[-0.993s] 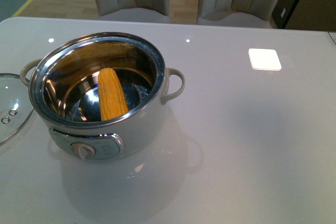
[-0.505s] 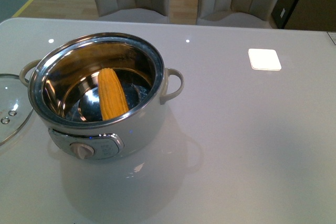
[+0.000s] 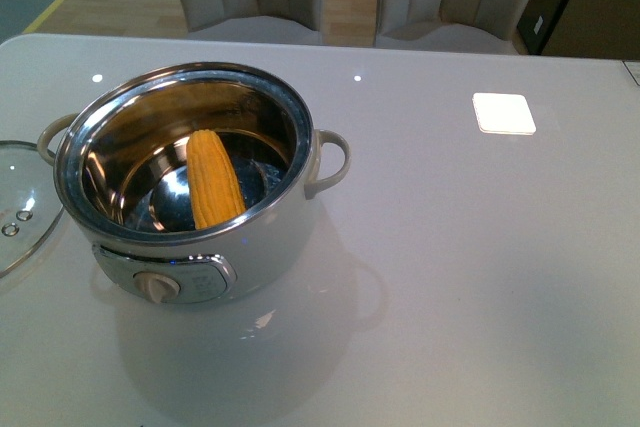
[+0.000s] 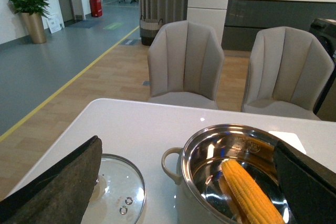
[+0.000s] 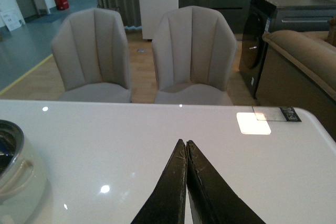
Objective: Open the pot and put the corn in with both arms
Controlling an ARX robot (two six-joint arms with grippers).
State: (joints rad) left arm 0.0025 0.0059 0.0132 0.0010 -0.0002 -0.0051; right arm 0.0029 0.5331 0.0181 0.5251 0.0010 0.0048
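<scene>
Front view shows neither arm. Left gripper [image 4: 184, 182] jaws spread wide, framing the pot [image 3: 200, 247]; right gripper [image 5: 186, 182] pinched closed, empty, above bare table [image 3: 470, 247]. One pot, one corn [image 3: 214, 179] lying inside its steel bowl, one glass lid [image 3: 18, 207] at left edge, two chairs [image 4: 184, 61]. Nothing shifted since earlier frames.

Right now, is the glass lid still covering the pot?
No. In the front view the lid lies on the table beside the open pot, with the corn inside.
</scene>
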